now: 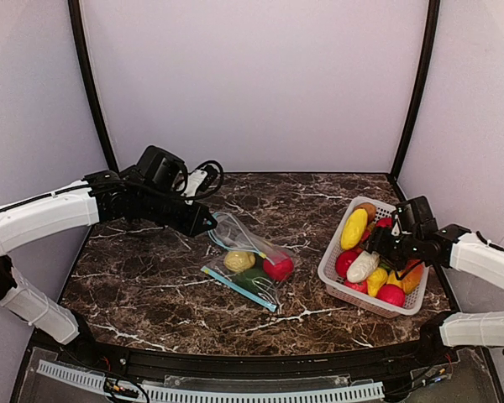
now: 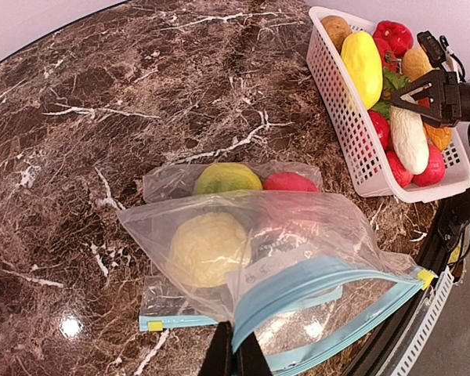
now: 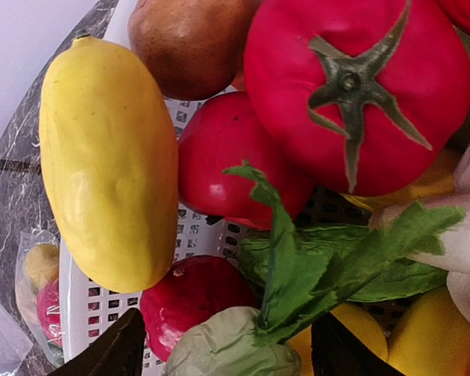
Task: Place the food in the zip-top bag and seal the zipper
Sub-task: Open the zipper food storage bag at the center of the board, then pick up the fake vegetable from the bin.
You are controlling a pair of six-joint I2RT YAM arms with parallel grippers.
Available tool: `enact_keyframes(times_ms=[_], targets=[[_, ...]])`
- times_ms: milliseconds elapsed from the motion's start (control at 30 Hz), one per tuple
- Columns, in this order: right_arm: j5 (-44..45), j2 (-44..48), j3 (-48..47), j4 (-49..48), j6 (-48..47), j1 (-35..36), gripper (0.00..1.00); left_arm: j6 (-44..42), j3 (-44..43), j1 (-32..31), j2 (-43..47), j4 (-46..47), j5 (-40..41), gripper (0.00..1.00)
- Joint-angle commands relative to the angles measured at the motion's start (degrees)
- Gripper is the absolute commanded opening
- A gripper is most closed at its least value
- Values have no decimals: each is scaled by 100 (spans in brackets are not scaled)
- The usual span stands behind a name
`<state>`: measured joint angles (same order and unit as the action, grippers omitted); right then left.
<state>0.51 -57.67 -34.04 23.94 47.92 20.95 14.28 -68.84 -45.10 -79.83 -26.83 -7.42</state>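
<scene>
Right side of top view: right gripper (image 3: pixel 225 337) sits over the basket (image 1: pixel 336 281). Jaws wide apart, nothing in them yet. Fingers straddle a pale veg (image 3: pixel 211 356) at bottom of wrist frame, w/ a green leaf (image 3: pixel 298 266) lying across it.

Left-centre: left gripper (image 2: pixel 235 356) pinched tight on the blue zipper edge of the zip-top bag (image 2: pixel 298 227), lifting the mouth. Pale yellow food (image 2: pixel 207 249) already inside. Rest is in the basket: long yellow one (image 3: pixel 110 164), tomato (image 3: pixel 352 86), reds.

Step imo = pick next item. Tips:
- Go lower so pads land on the veg body, not the leaf.
- Centre it btw fingers before squeezing.
- Pile is tight; red one (image 3: pixel 180 305) just beside the lower-left finger could get pinched too.
- Lift straight up to clear the basket wall.
- Left arm shld hold the mouth up + open, else the drop-in snags on the zipper.
</scene>
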Motion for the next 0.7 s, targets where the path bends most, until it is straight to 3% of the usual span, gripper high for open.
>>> enact_keyframes(times_ms=[0, 233, 367, 667], targets=[[-194, 80, 133, -458, 81, -38, 64, 70, 21, 37, 106, -4, -67, 1], [-71, 503, 151, -437, -45, -38, 51, 39, -23, 39, 40, -53, -117, 1], [-226, 847, -125, -379, -561, -31, 46, 24, -48, 37, -5, -120, -390, 1], [395, 955, -344, 360, -802, -30, 48, -131, -208, 39, -63, -502, -456, 1]])
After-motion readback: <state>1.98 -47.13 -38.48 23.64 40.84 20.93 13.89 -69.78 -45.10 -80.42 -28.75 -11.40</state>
